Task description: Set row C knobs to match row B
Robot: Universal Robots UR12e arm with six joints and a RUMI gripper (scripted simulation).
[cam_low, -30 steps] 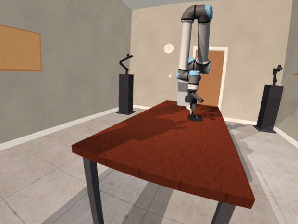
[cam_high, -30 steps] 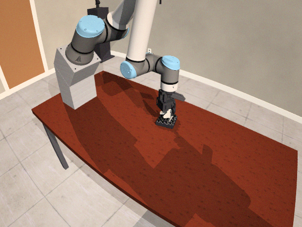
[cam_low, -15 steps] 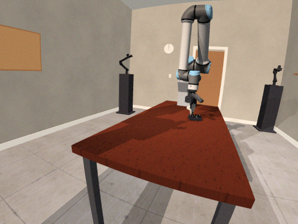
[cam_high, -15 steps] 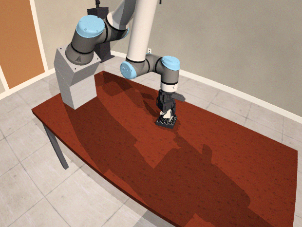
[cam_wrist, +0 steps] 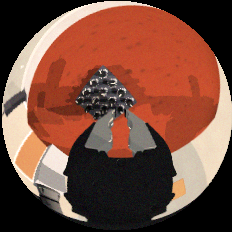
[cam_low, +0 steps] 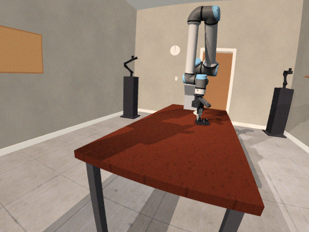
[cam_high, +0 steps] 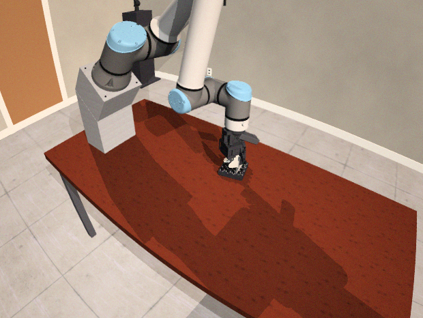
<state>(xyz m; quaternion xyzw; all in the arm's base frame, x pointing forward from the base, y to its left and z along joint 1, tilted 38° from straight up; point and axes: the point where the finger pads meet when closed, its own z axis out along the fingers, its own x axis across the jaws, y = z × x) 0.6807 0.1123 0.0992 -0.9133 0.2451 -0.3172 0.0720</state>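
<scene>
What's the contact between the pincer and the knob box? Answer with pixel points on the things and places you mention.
Cannot tell: in the wrist view the pincer point(cam_high: 236, 166) point(cam_low: 199, 119) point(cam_wrist: 120, 109) overlaps one corner of the knob box point(cam_high: 230, 175) point(cam_low: 202, 123) point(cam_wrist: 103, 91).

Clearance around knob box.
Knobs crowd its top with narrow gaps; gripper blocks access from above at one corner. Open table lies beyond the box, away from the arm's pedestal; passage there is unobstructed.
</scene>
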